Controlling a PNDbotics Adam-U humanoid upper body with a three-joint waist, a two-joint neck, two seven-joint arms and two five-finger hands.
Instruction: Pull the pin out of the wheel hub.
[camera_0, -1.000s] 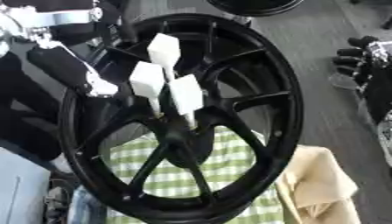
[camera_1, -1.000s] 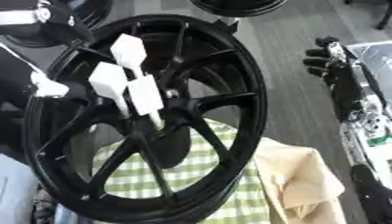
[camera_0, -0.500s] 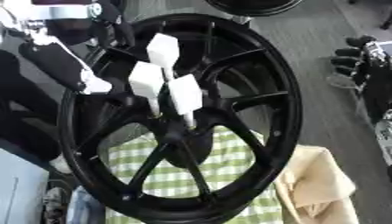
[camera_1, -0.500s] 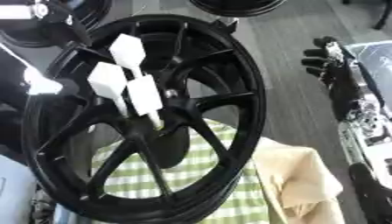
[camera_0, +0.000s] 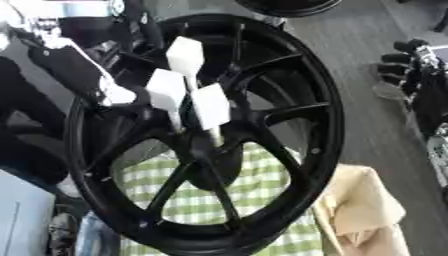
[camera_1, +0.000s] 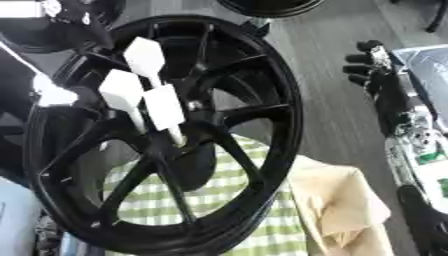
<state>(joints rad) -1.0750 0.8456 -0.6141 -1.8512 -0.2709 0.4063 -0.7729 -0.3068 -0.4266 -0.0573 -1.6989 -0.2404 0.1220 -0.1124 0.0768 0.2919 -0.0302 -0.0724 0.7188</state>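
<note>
A green-and-white checked cloth (camera_0: 262, 185) lies spread flat toward the near side, showing in patches down to the near edge. Just to its right, touching it, sits a crumpled beige cloth (camera_1: 337, 200), bunched into folds and reaching the near edge. Beyond both runs a grey floor (camera_1: 319, 65), bare along the right. At the far edge a dark round object (camera_0: 284, 6) is cut off by the frame, only its lower arc showing. At the near left corner lies a pale blue-grey surface (camera_0: 22, 215).
</note>
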